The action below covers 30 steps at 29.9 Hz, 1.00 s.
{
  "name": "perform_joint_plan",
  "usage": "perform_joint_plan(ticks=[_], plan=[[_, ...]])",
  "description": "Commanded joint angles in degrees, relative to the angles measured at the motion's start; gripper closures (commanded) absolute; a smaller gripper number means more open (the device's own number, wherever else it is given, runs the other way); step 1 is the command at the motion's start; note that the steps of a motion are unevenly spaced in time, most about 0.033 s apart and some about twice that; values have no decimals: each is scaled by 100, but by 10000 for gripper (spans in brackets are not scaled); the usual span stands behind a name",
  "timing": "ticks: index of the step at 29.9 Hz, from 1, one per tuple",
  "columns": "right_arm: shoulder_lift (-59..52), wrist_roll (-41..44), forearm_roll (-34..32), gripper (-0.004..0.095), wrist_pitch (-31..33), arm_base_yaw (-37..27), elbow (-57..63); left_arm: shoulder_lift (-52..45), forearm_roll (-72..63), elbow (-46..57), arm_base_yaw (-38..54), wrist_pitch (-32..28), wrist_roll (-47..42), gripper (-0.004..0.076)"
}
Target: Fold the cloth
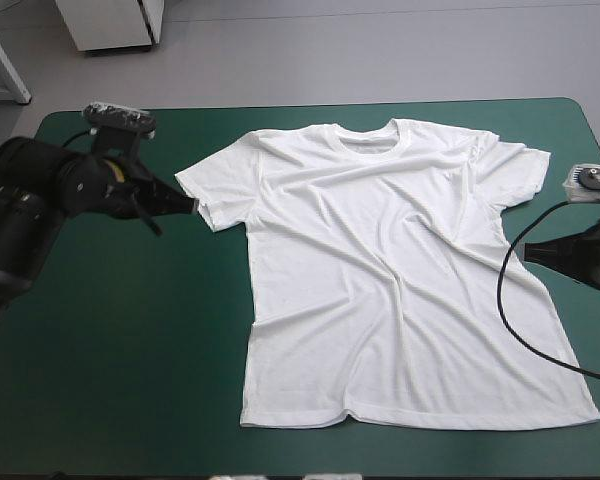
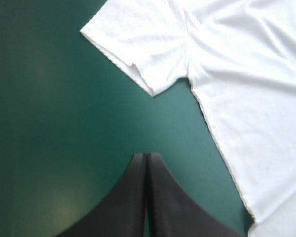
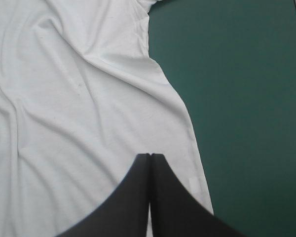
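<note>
The white T-shirt point(image 1: 390, 270) lies spread flat on the teal-green cover, collar toward the far edge, hem toward the near edge, with soft wrinkles across the chest. My left gripper point(image 1: 192, 205) is shut and empty, its tip just short of the left sleeve's corner. In the left wrist view the shut gripper point(image 2: 147, 156) points at bare cover, the T-shirt sleeve point(image 2: 138, 44) a little ahead. My right gripper point(image 1: 530, 254) is shut over the shirt's right side edge. In the right wrist view the gripper point(image 3: 150, 157) hovers above the T-shirt point(image 3: 79, 108), holding nothing.
Bare teal-green cover point(image 1: 120, 330) stretches wide to the left of the shirt. A narrower bare strip point(image 3: 237, 98) runs along the shirt's right side up to the table's right edge.
</note>
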Motion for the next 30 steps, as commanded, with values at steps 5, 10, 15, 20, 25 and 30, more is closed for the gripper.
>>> perform_joint_plan(ticks=[5,10,15,20,25,30], plan=[[-52,-64,16,925,-46,-26,-168,1135,-653,-1247,-22,188,-2,562],[-52,-140,16,925,-46,-26,-168,1716,-955,-1390,-22,188,-264,280],[-52,-138,63,925,-46,-26,-168,2245,-981,-1390,-35,188,-702,272],[-52,-188,63,925,-166,-26,-168,2721,-868,-1390,-199,120,-829,273],[52,-215,63,925,-159,-26,-156,3095,-544,-1390,-308,87,-1080,273],[165,-215,53,925,-155,-26,-156,3425,-544,-1390,-308,25,-1108,273]])
